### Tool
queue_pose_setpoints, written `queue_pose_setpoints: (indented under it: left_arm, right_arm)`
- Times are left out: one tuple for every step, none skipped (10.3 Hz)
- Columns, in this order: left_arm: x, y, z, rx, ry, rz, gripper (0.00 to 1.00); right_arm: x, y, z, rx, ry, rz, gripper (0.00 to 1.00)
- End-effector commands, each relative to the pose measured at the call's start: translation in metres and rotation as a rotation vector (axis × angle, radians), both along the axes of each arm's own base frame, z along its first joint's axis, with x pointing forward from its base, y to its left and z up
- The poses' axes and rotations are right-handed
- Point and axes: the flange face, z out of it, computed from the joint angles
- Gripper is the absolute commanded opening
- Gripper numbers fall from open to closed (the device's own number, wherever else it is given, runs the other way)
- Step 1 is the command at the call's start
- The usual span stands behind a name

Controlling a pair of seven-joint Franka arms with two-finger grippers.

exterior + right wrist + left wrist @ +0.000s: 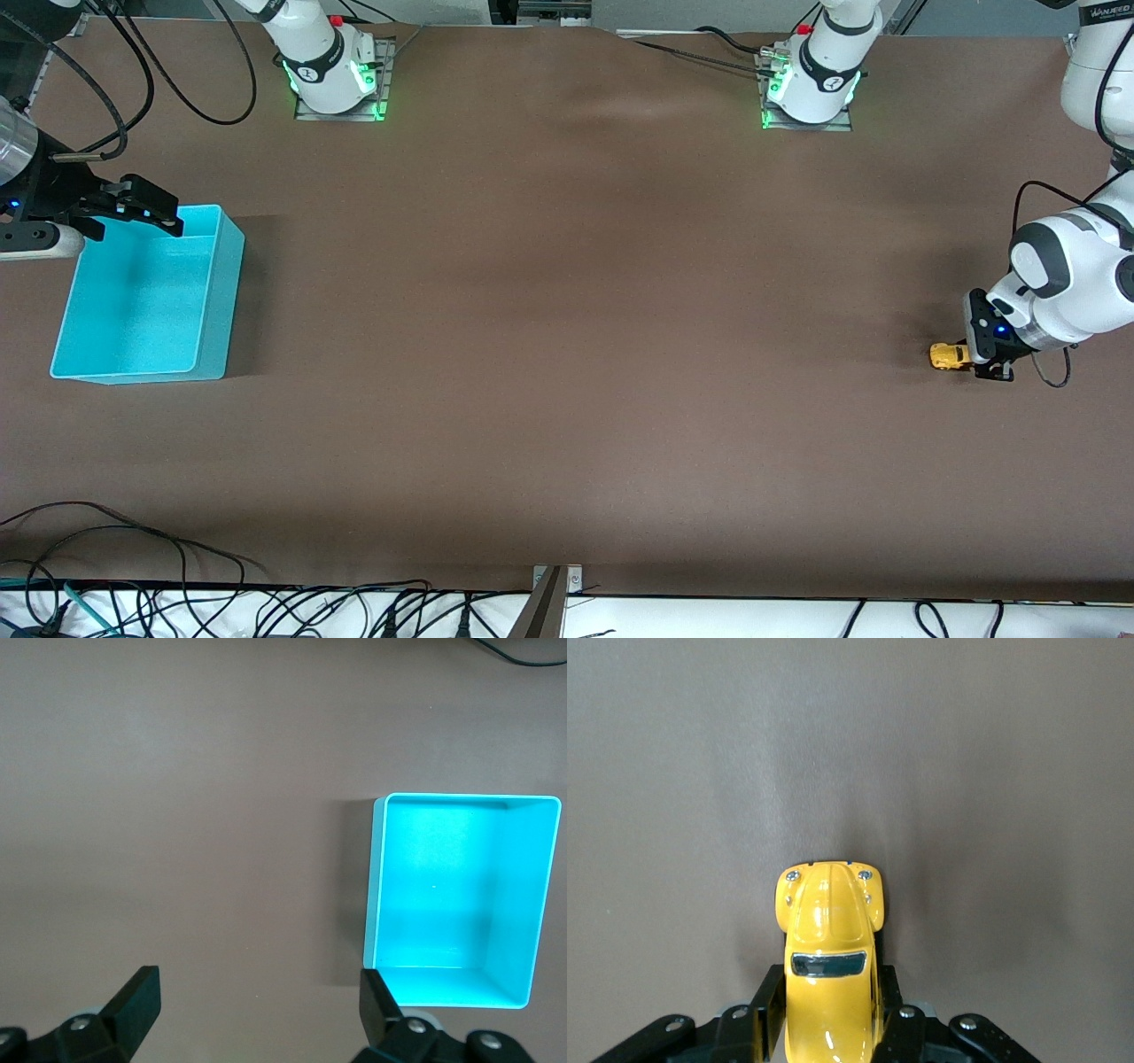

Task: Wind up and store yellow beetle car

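Right arm's end of table: right gripper point(146, 211) hangs over the rim of the turquoise bin point(217, 301) at the edge farther from the front camera, jaws spread wide, nothing between them; right wrist view confirms both fingers point(133, 997) far apart with bare table between. Bin sits close to that end's table edge, nothing in it, interior plain turquoise. Brown table point(567, 354) is one long open stretch between bin and the left arm's end, no objects on it in between; cables point(133, 602) lie along the edge nearest the front camera, off the mat. Both arm bases stand along the edge farthest from the camera. Left arm's end: left gripper point(990, 359) is down at table level near that end's edge, fingers clamped on the rear of the yellow beetle car point(949, 356). Car nose points toward the bin end, car well apart from bin. Left wrist view: car point(830, 966) sits between the fingers point(895, 1032), hood sticking out past them, wheels at the table surface.
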Motion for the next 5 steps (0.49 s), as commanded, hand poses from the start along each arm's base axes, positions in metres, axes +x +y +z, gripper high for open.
queue_pose_setpoints:
  left_arm:
    - [-0.012, 0.024, -0.04, -0.012, 0.046, -0.032, 0.05]
    - [-0.011, 0.025, -0.038, -0.011, 0.042, -0.036, 0.05]
    - [-0.012, 0.03, -0.038, -0.008, 0.042, -0.052, 0.05]
    - [-0.012, 0.041, -0.033, -0.002, 0.031, -0.074, 0.05]
    - [-0.015, 0.045, -0.034, -0.004, 0.032, -0.066, 0.05]
  right_arm:
    - [0.002, -0.001, 0.004, -0.013, -0.003, 0.012, 1.0]
    - [0.002, -0.001, 0.004, -0.013, -0.003, 0.012, 1.0]
    - [0.002, -0.001, 0.004, -0.013, -0.003, 0.012, 1.0]
    - [0.002, -0.001, 0.004, -0.013, -0.003, 0.012, 1.0]
    - [0.002, -0.001, 0.004, -0.013, -0.003, 0.012, 1.0]
